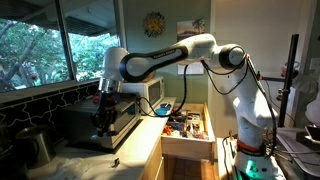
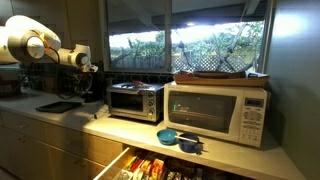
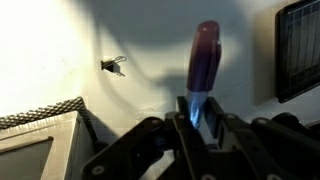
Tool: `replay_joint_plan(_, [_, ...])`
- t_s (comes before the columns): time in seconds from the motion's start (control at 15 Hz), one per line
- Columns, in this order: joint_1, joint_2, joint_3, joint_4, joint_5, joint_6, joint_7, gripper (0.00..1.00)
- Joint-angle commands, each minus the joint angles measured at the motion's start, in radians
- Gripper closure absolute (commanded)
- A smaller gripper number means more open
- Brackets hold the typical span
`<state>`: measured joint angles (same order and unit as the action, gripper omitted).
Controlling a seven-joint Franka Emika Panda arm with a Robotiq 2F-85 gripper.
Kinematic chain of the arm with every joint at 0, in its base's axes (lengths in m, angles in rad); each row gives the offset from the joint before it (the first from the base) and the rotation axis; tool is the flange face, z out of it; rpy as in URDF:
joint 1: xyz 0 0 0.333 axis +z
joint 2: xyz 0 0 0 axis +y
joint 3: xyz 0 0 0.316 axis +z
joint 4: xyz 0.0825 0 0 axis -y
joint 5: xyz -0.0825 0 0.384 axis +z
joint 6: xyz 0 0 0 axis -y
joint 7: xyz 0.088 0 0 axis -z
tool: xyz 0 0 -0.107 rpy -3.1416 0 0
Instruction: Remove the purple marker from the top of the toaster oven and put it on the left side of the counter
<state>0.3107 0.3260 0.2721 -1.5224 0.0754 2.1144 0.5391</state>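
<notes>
Beside the toaster oven [image 2: 135, 101], off its top, the marker [image 3: 205, 62] was clamped at its near end between the fingers of the gripper [image 3: 203, 120]. Its long axis ran crosswise to the fingers, tip hanging above pale counter [image 3: 60, 50]. By judgement, the coming release would be from well above that surface. Below the toaster oven, a drawer [image 1: 188, 148] stood open, holding mixed small items.

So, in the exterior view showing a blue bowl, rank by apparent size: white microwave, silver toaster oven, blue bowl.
1. White microwave, nearer the camera
2. silver toaster oven with dark glass door
3. round blue bowl
</notes>
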Motion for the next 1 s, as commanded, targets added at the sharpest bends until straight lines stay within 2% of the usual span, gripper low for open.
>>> replay_joint_plan(0.0, [0.023,0.002,-0.030,0.011,0.010,-0.005,-0.007,0.77])
replay_joint_plan(0.07, [0.023,0.003,-0.032,0.011,0.010,-0.005,-0.009,0.94])
replay_joint_plan(0.2, [0.034,0.012,-0.068,-0.005,-0.044,0.033,0.056,0.94])
replay_joint_plan(0.53, [0.042,0.126,-0.120,0.042,-0.108,0.065,0.054,0.94])
replay_joint_plan(0.73, [0.062,0.246,-0.115,0.137,-0.110,0.024,-0.009,0.94])
replay_joint_plan(0.93, [0.115,0.345,-0.135,0.247,-0.145,-0.014,-0.018,0.94])
